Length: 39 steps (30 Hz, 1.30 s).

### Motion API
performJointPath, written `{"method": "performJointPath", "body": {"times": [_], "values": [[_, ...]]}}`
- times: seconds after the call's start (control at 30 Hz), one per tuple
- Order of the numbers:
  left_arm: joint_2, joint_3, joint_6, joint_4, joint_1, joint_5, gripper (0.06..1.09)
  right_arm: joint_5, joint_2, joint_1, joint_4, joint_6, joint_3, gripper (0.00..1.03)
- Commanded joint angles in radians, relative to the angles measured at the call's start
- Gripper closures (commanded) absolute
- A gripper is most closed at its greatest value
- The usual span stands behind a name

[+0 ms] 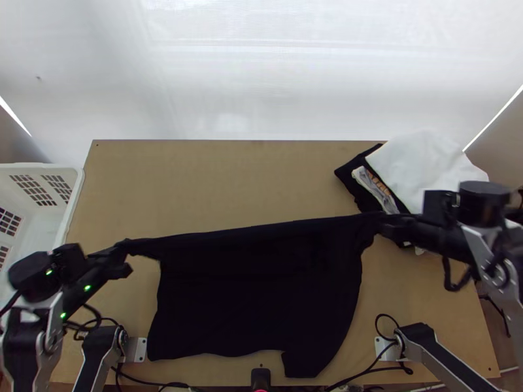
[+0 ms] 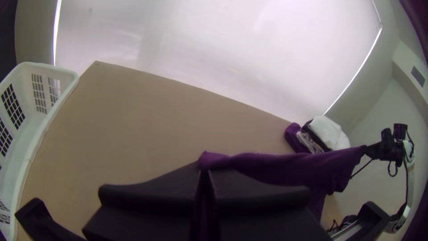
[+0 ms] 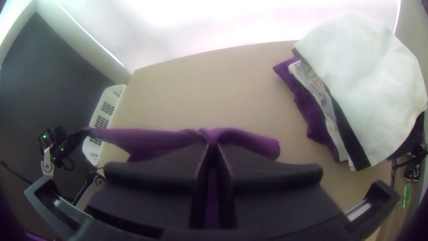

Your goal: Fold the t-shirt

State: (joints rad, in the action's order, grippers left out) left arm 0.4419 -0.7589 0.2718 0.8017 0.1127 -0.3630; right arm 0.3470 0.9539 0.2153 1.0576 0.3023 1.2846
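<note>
Top view: left gripper (image 1: 123,253) and right gripper (image 1: 384,225) clamp the shirt (image 1: 252,294) taut; a low swing could drag the stack (image 1: 421,166) off the bench's (image 1: 222,186) far right corner.

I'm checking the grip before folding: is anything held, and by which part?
The dark t-shirt, by its far edge: left gripper near its left end, right gripper near its right.

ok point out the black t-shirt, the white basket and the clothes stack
black t-shirt (image 1: 255,300): top view, middle of its body
white basket (image 1: 72,194): top view, right-hand rim
clothes stack (image 1: 421,163): top view, white cloth on top
</note>
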Motion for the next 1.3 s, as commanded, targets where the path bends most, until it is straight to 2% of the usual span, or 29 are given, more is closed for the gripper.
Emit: {"method": "performJointPath", "body": {"times": [0.0,0.17,0.27,0.43,0.6,0.77,0.8,0.83,0.87,0.93,0.97,1.13,1.27], "values": [[0.167,0.211,-0.097,-0.277,-0.016,-0.008,1.05,0.004,0.123,0.024,-0.146,-0.003,-0.077,1.00],[0.508,0.187,-0.072,-0.555,0.004,-0.011,1.05,0.004,0.195,0.056,-0.217,0.012,-0.062,1.00],[0.751,0.121,-0.066,-0.648,0.018,-0.010,1.05,0.004,0.221,0.084,-0.237,0.024,-0.064,1.00],[1.078,-0.074,-0.063,-0.625,0.021,0.006,1.05,0.003,0.244,0.114,-0.257,0.034,-0.065,1.00],[1.242,-0.209,-0.019,-0.736,0.041,0.024,1.05,0.003,0.249,0.134,-0.262,0.041,-0.074,1.00],[1.359,-0.327,0.010,-0.734,0.030,0.021,1.04,0.000,0.249,0.165,-0.269,0.069,-0.096,1.00],[1.360,-0.336,0.014,-0.734,0.021,0.021,0.99,-0.003,0.250,0.174,-0.271,0.074,-0.102,1.00],[1.359,-0.342,0.020,-0.728,0.012,0.019,0.86,-0.008,0.250,0.185,-0.271,0.077,-0.105,1.00],[1.353,-0.347,0.020,-0.714,0.001,0.013,0.67,-0.011,0.250,0.188,-0.274,0.081,-0.110,1.00],[1.341,-0.342,0.015,-0.700,-0.013,0.012,0.17,-0.011,0.250,0.190,-0.283,0.093,-0.120,1.00],[1.331,-0.341,0.001,-0.679,-0.019,0.012,0.10,-0.011,0.250,0.191,-0.288,0.095,-0.126,1.00],[1.242,-0.281,-0.009,-0.654,-0.024,0.010,0.10,-0.011,0.244,0.190,-0.297,0.098,-0.153,1.00],[1.176,-0.226,-0.088,-0.650,-0.002,0.010,0.10,-0.011,0.236,0.193,-0.298,0.092,-0.166,1.00]]}}
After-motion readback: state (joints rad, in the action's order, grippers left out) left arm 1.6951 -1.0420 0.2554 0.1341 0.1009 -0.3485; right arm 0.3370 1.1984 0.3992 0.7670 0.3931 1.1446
